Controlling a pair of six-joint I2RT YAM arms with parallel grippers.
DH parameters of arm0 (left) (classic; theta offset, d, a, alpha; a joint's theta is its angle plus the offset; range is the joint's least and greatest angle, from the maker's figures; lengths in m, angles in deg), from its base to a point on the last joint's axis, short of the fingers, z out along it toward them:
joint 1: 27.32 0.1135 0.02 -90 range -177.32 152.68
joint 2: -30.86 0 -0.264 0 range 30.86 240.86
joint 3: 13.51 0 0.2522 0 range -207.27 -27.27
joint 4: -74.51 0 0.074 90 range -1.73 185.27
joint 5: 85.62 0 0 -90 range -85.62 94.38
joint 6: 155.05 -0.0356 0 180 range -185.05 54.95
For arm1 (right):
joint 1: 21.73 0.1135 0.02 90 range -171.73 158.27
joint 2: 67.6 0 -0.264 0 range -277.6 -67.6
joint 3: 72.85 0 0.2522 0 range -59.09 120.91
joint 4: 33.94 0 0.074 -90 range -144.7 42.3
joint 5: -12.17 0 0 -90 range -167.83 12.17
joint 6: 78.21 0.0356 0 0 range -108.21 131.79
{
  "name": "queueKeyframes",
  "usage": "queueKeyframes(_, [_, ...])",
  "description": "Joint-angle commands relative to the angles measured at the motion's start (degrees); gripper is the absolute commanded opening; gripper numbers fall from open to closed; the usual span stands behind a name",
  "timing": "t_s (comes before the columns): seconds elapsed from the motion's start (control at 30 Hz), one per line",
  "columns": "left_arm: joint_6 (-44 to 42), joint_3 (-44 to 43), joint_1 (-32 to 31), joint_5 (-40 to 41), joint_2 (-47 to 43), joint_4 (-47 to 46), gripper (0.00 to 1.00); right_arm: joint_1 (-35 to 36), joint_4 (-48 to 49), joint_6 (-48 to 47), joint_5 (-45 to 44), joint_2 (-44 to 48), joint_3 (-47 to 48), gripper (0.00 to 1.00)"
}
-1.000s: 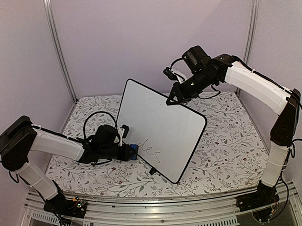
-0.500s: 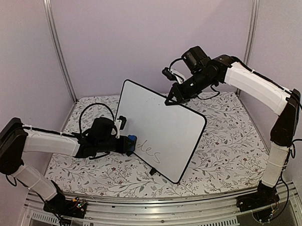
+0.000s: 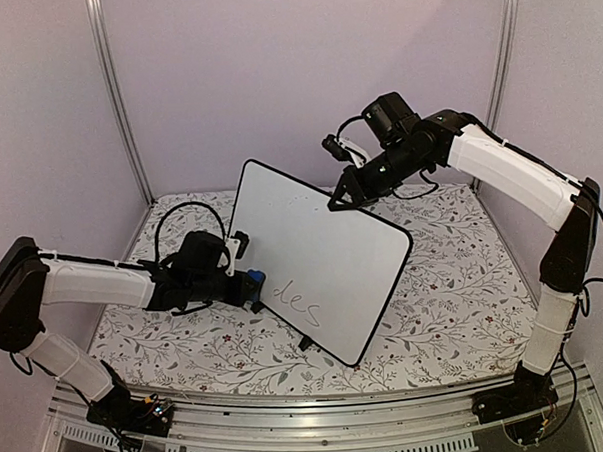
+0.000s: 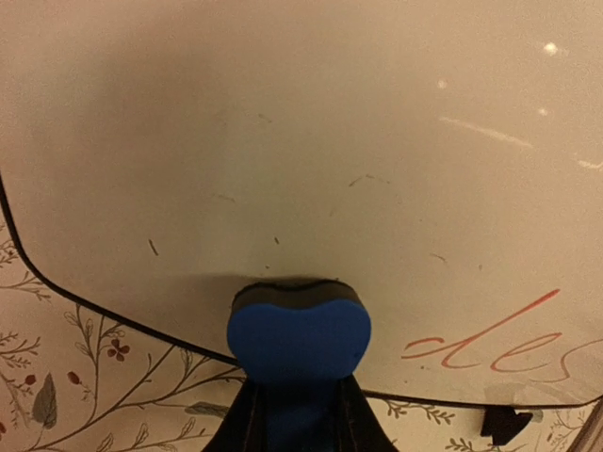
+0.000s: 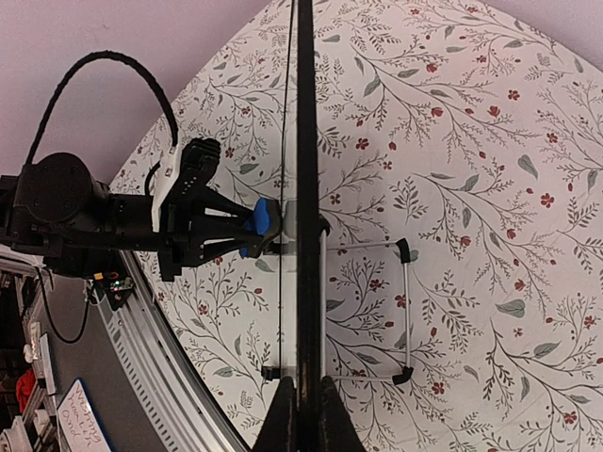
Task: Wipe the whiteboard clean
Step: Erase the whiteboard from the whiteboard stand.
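A large whiteboard (image 3: 324, 275) with a thin black rim stands tilted on its stand near the middle of a floral tabletop (image 3: 464, 279). The right gripper (image 3: 340, 198) reaches over from the far right, its jaws clenched on the board's upper edge to steady it. The left gripper (image 3: 246, 284) comes in low from the left, its jaws clamped on a blue eraser (image 4: 298, 330). The eraser's dark felt face presses against the board near its lower left corner. Most of the surface looks clean apart from a few faint specks. The handwritten letters "des" (image 4: 499, 347) sit to the right of the eraser, close to the bottom rim. To do this stroke well, the eraser should slide sideways over the letters with its face flat and pressure even, while the right arm holds firm so the board neither tips back nor skids
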Motion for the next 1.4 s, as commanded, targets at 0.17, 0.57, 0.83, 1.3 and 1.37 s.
queueKeyframes(0.17, [0.76,2.52,-6.00,1.83,0.89,1.67,0.00,2.38,-6.60,-4.83,0.61,-2.29,-2.13,0.00])
queueKeyframes(0.57, [-0.76,1.72,-7.84,2.47,1.27,-1.58,0.00,2.38,-6.61,-4.81,0.73,-2.53,-2.17,0.00])
queueKeyframes(0.83, [-3.15,-2.76,-7.86,3.04,3.09,-1.58,0.00,2.38,-6.72,-4.79,0.60,-2.53,-2.13,0.00])
queueKeyframes(1.3, [-3.04,-0.75,-6.33,1.34,-1.66,-5.69,0.00,2.38,-6.67,-4.70,0.77,-2.65,-2.24,0.00])
queueKeyframes(1.37, [-3.06,-0.80,-6.13,0.96,-1.55,-5.71,0.00,2.38,-6.74,-4.70,0.77,-2.66,-2.14,0.00])
